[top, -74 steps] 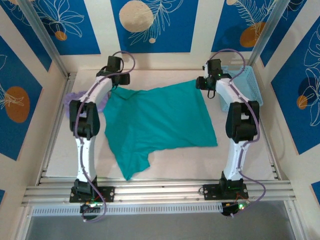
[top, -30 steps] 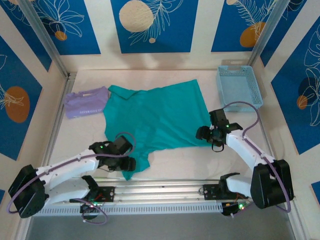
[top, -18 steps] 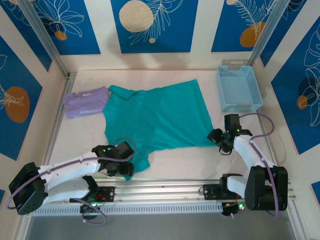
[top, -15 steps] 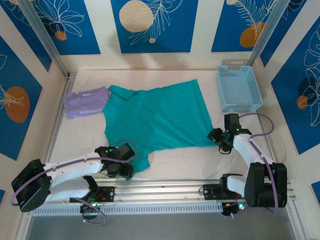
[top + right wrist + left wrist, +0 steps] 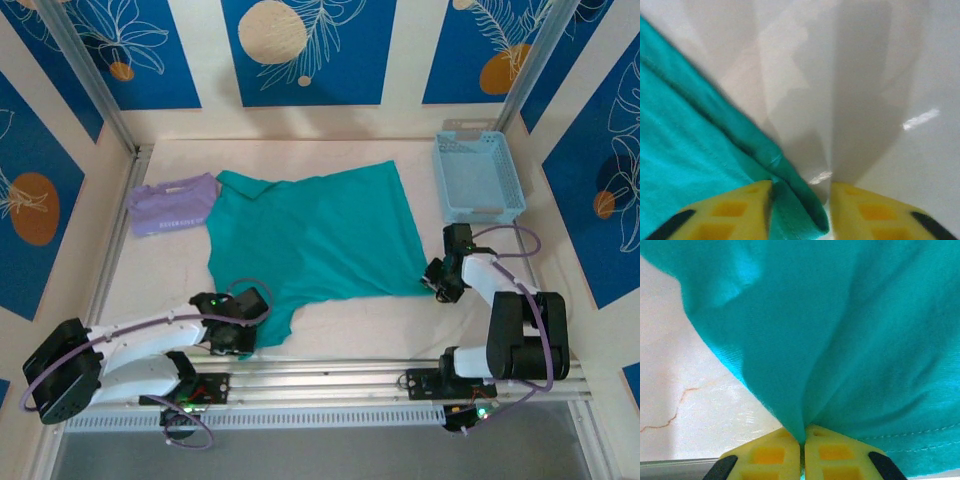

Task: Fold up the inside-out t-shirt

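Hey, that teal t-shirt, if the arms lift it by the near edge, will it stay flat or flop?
Probably floppy: the t-shirt bunches into creases where the left gripper pinches it. Likely light, being thin fabric lying flat on the table. Lifted by its edge, it would probably sag and drag.

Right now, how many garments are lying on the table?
2. The teal t-shirt lies spread across the middle of the table; the lavender folded garment lies beside its far-left edge. Anything under the shirt would be hidden.
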You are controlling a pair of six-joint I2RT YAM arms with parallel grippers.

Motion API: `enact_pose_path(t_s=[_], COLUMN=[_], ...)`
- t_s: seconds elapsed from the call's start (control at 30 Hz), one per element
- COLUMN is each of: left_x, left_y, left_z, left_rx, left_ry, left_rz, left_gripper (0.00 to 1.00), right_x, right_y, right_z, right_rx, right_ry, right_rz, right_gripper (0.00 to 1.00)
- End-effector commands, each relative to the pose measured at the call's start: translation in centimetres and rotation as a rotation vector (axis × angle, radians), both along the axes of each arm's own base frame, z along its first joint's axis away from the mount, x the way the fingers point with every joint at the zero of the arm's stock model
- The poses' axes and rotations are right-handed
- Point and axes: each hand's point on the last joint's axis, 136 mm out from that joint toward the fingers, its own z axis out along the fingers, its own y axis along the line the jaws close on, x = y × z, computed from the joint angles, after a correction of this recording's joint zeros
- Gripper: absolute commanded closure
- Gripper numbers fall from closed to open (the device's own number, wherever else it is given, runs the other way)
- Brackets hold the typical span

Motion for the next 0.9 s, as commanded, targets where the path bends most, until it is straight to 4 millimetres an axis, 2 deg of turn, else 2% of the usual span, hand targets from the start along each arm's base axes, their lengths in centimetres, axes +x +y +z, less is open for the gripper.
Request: enact_pose_path(t_s=[0.0, 0.17, 0.37, 0.5, 0.87], left_x=[0.2, 0.8, 1.5, 1.8, 1.9], left_y=[-2.2, -1.3, -0.7, 0.2, 0.8], left_z=[-0.3, 0.6, 2.3, 3.6, 5.8], left_rx=[-0.106, -0.098, -0.103, -0.093, -0.161], left_ry=[-0.011, -0.050, -0.106, -0.151, -0.222], left_rz=[-0.015, -0.004, -0.002, 0.001, 0.047], left_gripper=[1.00, 1.00, 1.00, 1.00, 1.00], right_x=[2.6, 3.0, 3.1, 2.9, -1.2], right_y=[1.3, 1.5, 1.9, 2.7, 2.9], right_z=[0.3, 1.2, 3.5, 5.2, 9.7], right_rx=[0.060, 0.074, 0.086, 0.112, 0.070], right_ry=[-0.096, -0.136, -0.223, -0.269, -0.411], right_rz=[0.050, 0.072, 0.096, 0.132, 0.165], right_gripper=[0.78, 0.93, 1.00, 1.00, 1.00])
